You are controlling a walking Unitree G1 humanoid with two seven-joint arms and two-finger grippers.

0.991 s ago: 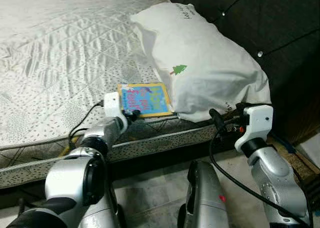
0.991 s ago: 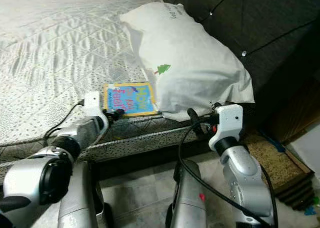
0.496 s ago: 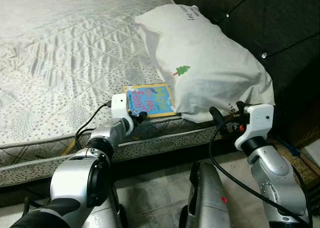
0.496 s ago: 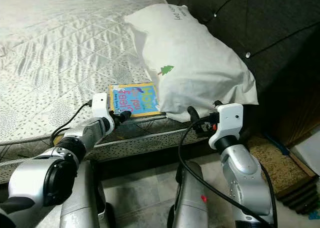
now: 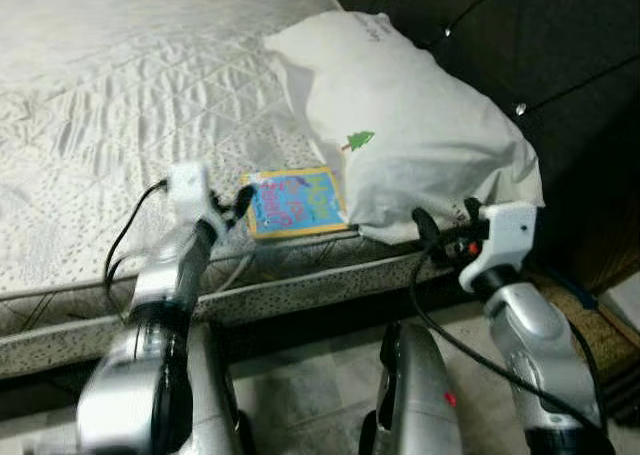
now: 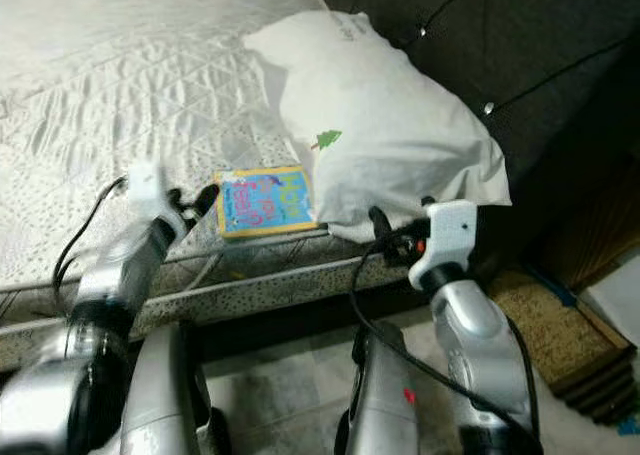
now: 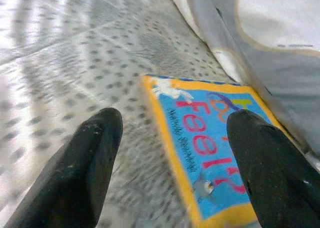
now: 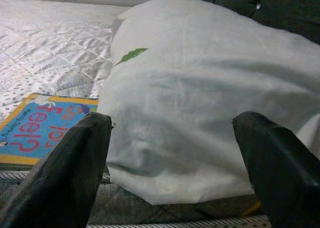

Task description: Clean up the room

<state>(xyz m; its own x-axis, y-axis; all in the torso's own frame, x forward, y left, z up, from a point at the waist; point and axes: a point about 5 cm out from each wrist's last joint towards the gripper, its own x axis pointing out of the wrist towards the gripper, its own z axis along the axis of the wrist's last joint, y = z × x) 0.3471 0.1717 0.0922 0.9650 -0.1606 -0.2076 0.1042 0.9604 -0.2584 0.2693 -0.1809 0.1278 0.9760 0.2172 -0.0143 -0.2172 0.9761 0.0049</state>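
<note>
The bed (image 5: 120,95) spreads wide, quilted and soft. A big white pillow (image 5: 410,135) lies at its head end against the dark headboard (image 5: 560,45): light, floppy, best gathered by a corner or a fold. Tucked against the pillow, near the mattress edge, lies a small book (image 5: 292,201), thin, stiff, flat on a yielding cover, so I'd say slide a finger under its free near edge and pinch there. The left gripper (image 7: 172,163) hangs just short of the book, fingers spread, nothing held. The right gripper (image 8: 175,153) faces the pillow's near side, also released and empty.
</note>
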